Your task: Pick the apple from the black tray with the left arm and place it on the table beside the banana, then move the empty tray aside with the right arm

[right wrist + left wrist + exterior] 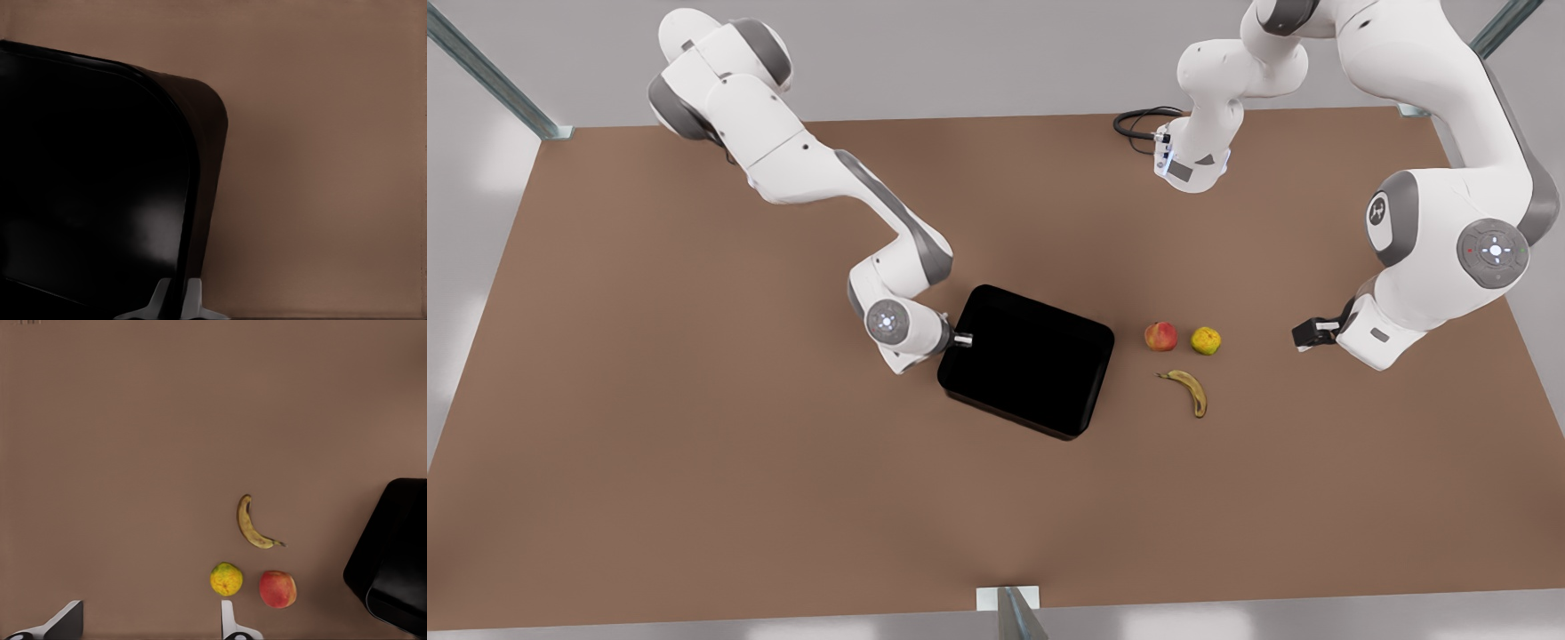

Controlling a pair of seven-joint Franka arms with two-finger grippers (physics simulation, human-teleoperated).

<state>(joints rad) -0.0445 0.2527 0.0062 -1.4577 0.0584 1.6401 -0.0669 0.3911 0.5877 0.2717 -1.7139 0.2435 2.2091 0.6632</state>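
Note:
The red apple (1160, 336) (277, 589) rests on the brown table (694, 400), just behind the curved yellow banana (1190, 389) (252, 525). Nothing lies in the black tray (1032, 360) (393, 553) (87, 187), which sits to the front view's left of the fruit. My right gripper (963, 339) (177, 300) is at the tray's edge on the front view's left, shut on its low wall. On the front view's right, my left gripper (1312, 334) (147, 623) hangs open and holds nothing, a short way from the fruit.
A yellow-green lumpy fruit (1206, 340) (227, 579) sits beside the apple on the side toward the left gripper. A black cable (1138, 124) loops at the table's back edge. Wide bare tabletop lies on the front view's left and toward the front edge.

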